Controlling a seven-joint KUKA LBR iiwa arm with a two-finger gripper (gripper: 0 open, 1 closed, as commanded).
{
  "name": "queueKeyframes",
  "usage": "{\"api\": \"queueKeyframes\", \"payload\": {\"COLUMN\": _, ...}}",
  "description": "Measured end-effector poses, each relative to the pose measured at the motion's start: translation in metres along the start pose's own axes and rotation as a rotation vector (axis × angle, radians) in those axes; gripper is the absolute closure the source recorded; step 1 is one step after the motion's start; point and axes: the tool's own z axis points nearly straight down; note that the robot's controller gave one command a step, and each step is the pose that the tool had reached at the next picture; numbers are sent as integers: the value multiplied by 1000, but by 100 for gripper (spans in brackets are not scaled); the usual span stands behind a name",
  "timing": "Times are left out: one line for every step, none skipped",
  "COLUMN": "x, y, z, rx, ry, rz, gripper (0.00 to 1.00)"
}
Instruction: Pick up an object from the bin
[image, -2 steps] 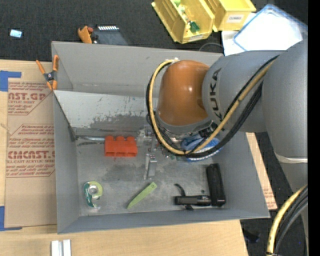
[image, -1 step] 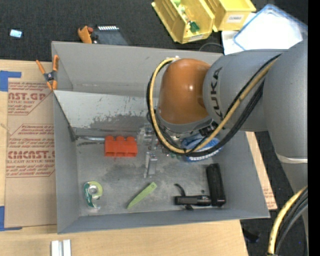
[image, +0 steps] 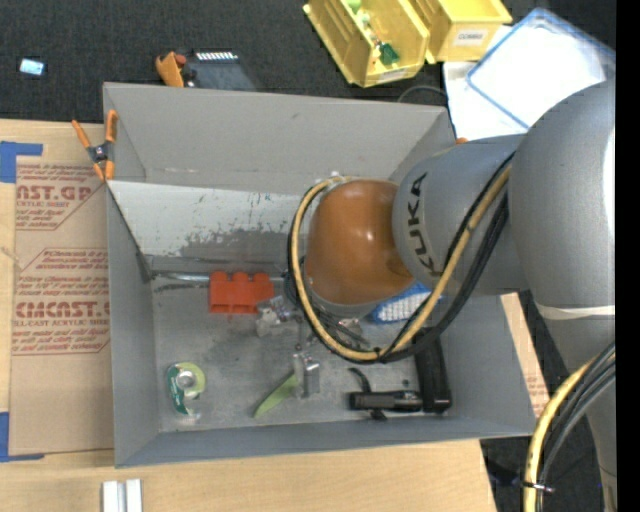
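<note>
The grey robot arm (image: 470, 230) bears the brand name KUKA in dark letters, running sideways beside its orange wrist cover (image: 350, 240).

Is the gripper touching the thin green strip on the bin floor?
Cannot tell. In the camera view the gripper meets the upper end of the green strip, but the gripper's height above it is unclear.

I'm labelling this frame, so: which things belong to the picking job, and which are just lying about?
Job in hand: gripper; grey bin; green strip right beside the gripper.

Lying about: orange block; green-and-white roll; black angled tool; yellow boxes outside the bin.
</note>
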Motion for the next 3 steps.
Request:
{"api": "queueKeyframes", "payload": {"x": 25, "y": 13, "z": -15, "rx": -1, "ry": 4, "rz": -148, "gripper": 0}}
{"api": "queueKeyframes", "payload": {"x": 30, "y": 25, "z": -4, "rx": -5, "ry": 9, "rz": -473, "gripper": 0}}
{"api": "queueKeyframes", "payload": {"x": 42, "y": 3, "z": 25, "rx": 0, "ry": -11, "rz": -330, "gripper": 0}}
